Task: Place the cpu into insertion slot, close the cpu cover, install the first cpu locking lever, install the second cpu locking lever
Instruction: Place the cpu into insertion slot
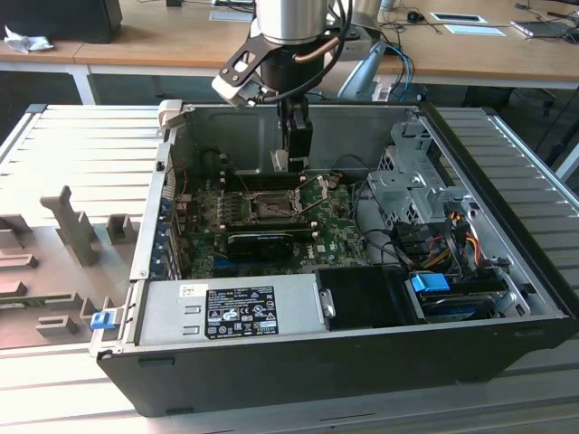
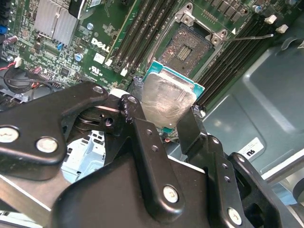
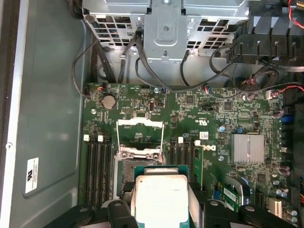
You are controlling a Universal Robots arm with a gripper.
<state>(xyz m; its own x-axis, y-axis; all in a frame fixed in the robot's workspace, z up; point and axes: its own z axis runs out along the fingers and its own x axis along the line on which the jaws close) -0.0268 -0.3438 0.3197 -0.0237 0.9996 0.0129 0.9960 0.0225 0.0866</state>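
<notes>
No step is finished yet: the gripper (image 2: 164, 110) has its fingers (image 2: 142, 133) clamped on the cpu (image 2: 168, 97), held above the board near the bare insertion slot (image 2: 192, 47), while the cpu cover (image 3: 140, 122) stands open and the locking levers (image 2: 251, 36) look unlatched.

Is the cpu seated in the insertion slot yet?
No, the cpu sits clamped between the jaws, and the insertion slot lies bare beyond it.
</notes>
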